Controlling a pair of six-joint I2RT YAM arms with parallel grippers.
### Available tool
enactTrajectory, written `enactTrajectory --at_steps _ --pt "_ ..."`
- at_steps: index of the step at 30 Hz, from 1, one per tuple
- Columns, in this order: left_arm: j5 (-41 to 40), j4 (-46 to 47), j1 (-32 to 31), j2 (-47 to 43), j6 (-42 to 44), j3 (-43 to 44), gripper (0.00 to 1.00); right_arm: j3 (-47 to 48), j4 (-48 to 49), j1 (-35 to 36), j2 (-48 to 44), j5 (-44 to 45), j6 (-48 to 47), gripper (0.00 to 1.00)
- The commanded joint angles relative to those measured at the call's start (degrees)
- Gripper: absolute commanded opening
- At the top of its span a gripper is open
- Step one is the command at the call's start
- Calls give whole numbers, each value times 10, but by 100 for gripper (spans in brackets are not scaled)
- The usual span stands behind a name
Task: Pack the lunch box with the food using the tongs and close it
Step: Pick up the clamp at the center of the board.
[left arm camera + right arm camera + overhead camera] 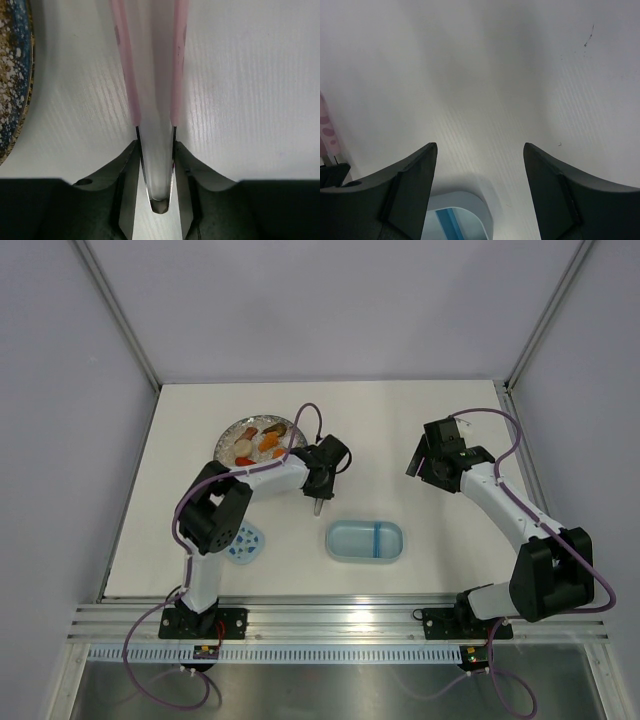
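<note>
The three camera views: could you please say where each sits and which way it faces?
Top external: above and behind the bases, looking down at the table; both arms, plate, lunch box and lid show.
Left wrist: on the left arm, looking along the left gripper, closed on the tongs; plate rim at left.
Right wrist: on the right arm, looking down past the open right gripper; lunch box rim below.
Shared: plate in top and left wrist; lunch box in top and right wrist.

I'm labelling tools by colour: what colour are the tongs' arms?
Pale pink. The tongs show best in the left wrist view.
</note>
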Motion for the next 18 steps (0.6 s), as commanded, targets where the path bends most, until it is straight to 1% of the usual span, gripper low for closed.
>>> enactTrajectory --at_steps 1,4,5,7,10,11,13,18 --pt "-5 12 7 8 4 1 24 5 10 -2 3 -12 -10 77" --pt "-7 5 8 0 12 2 14 5 11 -2 5 -16 -9 77" --pt "-9 1 8 -5 16 3 7 5 10 -2 5 -17 -10 78" --pt "-10 -15 8 -26 28 9 1 5 8 -3 3 -18 -9 77" --pt "-3 -35 8 -63 59 10 0 8 5 -2 1 -13 -12 77" --pt "0 -42 8 -87 68 15 0 9 3 -2 0 -12 -11 78" --pt "13 -72 8 -108 101 21 0 12 -1 -2 -2 -9 -12 78" --pt "18 -142 8 -166 147 35 0 13 -5 -2 -4 -6 -14 77"
